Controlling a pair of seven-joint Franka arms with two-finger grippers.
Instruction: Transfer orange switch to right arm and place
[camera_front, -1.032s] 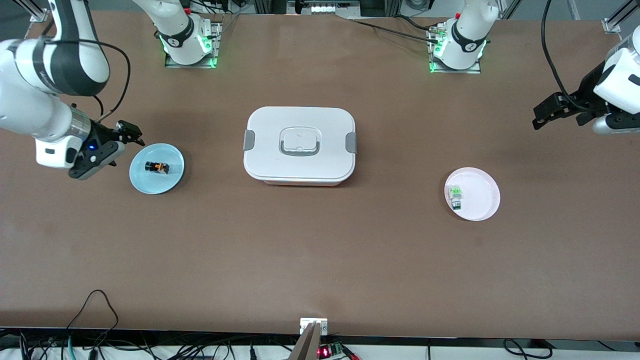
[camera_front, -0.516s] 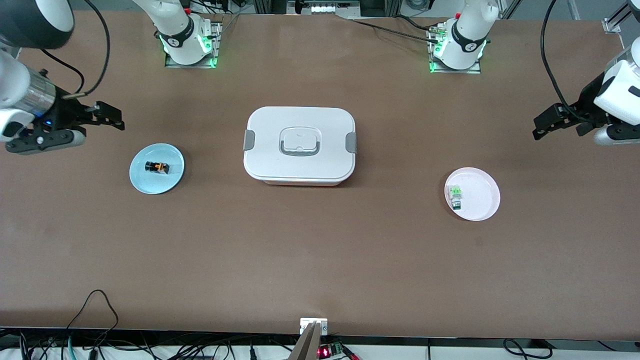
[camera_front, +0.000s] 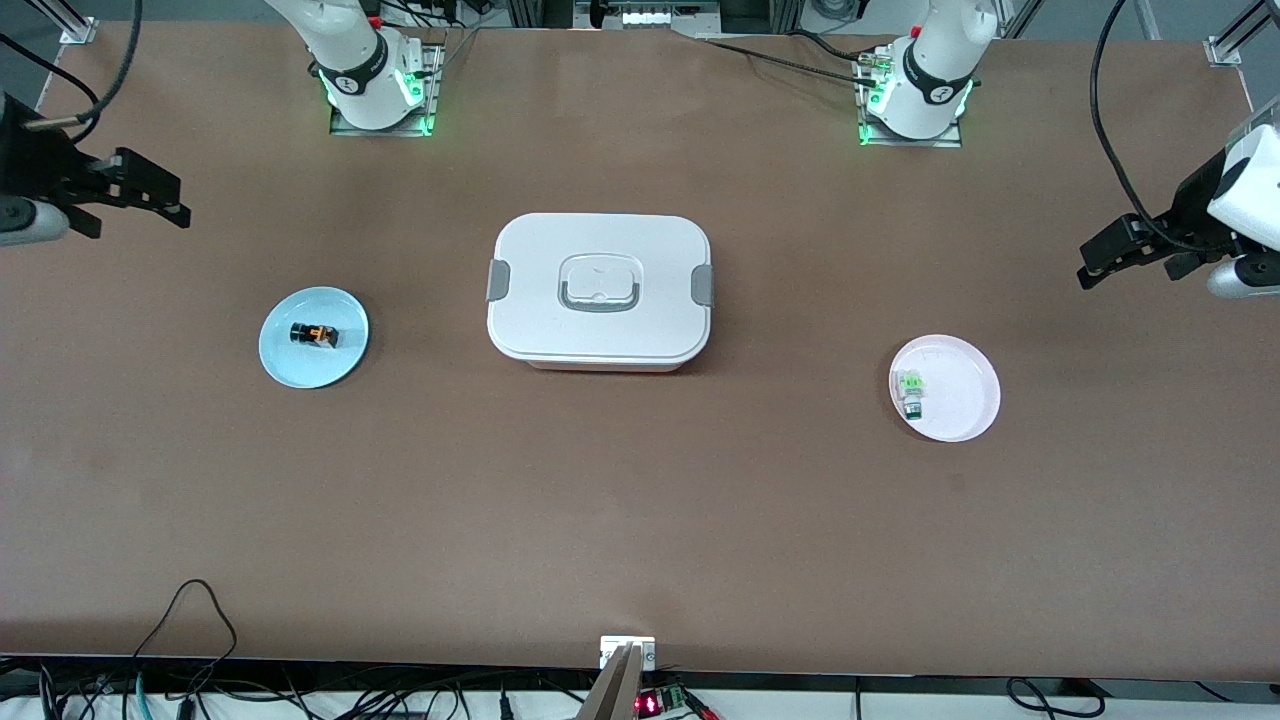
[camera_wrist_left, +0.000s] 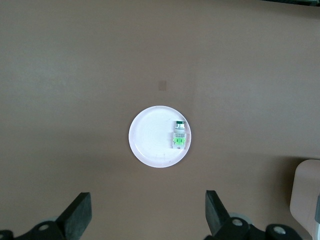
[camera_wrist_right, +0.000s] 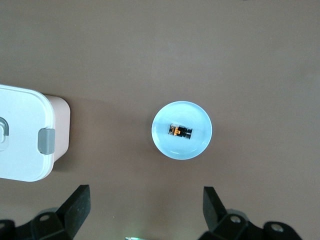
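**Both grippers raised and open, switch on the blue plate**

On the table, front view: the orange switch (camera_front: 314, 334) lies on the blue plate (camera_front: 283, 355) toward the right arm's end, clear of any gripper. The right gripper (camera_front: 150, 195) hangs in the air over bare table at that end, well apart from the plate, its jaws spread wide and holding nothing. A closed white box (camera_front: 600, 292) with grey side clips sits mid-table, between the two plates. A pink plate (camera_front: 962, 400) toward the left arm's end carries a white-and-green part (camera_front: 910, 390) near its rim. The left gripper (camera_front: 1115, 250) hangs over bare table at that end, well apart from the pink plate, jaws also wide and empty.

Left wrist view: two black fingertips (camera_wrist_left: 80, 214) frame the lower edge, set far apart with nothing between them. The pink plate (camera_wrist_left: 150, 137) lies on the table below the gripper, apart from it, with the white-and-green part (camera_wrist_left: 179, 135) beside its rim. A corner of the box (camera_wrist_left: 305, 192) shows at the edge.

Right wrist view: the fingertips (camera_wrist_right: 79, 205) stand equally wide and empty. The blue plate (camera_wrist_right: 195, 145) lies below the gripper, not touched by it, with the switch (camera_wrist_right: 180, 131) near its middle, orange face showing. The box (camera_wrist_right: 22, 135), one grey clip visible, sits beside the plate but apart from it.
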